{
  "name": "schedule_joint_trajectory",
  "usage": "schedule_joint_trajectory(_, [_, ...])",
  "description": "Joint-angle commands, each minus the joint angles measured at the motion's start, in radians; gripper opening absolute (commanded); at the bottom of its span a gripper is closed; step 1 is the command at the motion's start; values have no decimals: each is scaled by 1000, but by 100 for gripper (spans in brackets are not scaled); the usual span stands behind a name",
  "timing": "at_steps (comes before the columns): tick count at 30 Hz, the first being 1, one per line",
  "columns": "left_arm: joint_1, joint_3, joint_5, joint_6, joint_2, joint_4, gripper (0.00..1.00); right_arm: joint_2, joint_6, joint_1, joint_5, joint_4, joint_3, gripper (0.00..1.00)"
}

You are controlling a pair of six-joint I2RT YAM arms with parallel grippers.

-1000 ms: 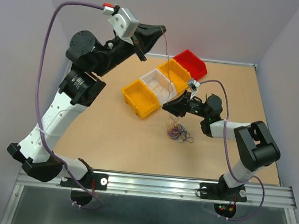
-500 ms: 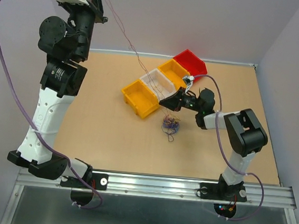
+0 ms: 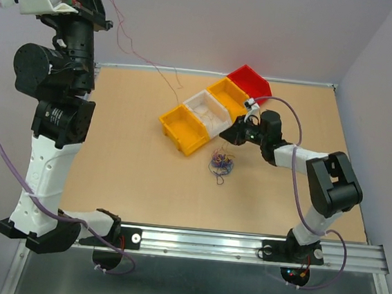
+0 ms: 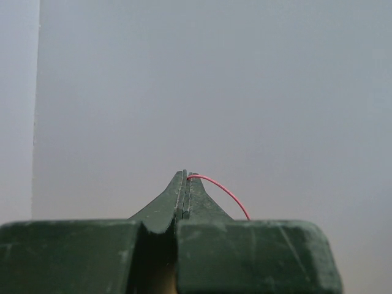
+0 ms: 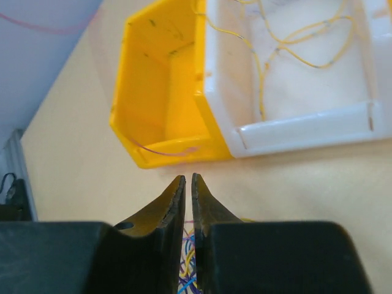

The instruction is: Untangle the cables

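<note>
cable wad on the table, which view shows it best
Top external: the whole cable wad is unobstructed. The right wrist view catches only a few strands at its bottom edge; the left wrist view shows none.

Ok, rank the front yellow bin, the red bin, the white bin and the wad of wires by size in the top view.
1. Front yellow bin, looks largest, though it sits nearer the camera than the other bins.
2. Red bin and white bin: too alike to rank.
3. Wad of wires, clearly smallest.
</note>
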Motion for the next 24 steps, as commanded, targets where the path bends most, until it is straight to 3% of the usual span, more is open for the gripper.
schedule_joint_trajectory(1, [5, 31, 0, -14, -23, 62, 0, -97, -154, 8, 244, -244, 25, 15])
schedule_joint_trajectory(6, [5, 0, 10, -17, -43, 57, 0, -171, -146, 6, 407, -281, -21, 1])
schedule_joint_trajectory(8, [5, -17, 30, -17, -50, 57, 0, -196, -151, 6, 422, -289, -35, 1])
schedule_joint_trajectory(10, [5, -31, 39, -21, -48, 59, 0, -228, -169, 6, 360, -287, -47, 40])
schedule_joint_trajectory(11, [4, -31, 44, -23, -48, 63, 0, -245, -201, 6, 274, -282, -58, 64])
schedule_joint_trajectory(13, [4, -34, 44, -26, -48, 77, 0, -257, -227, 6, 145, -250, -79, 81])
schedule_joint_trajectory(18, [5, -46, 66, -34, -43, 85, 0, -217, -264, 38, 137, -310, -43, 87])
schedule_joint_trajectory(24, [5, -72, 110, -34, -39, 96, 0, -88, -277, 160, 473, -525, 54, 85])
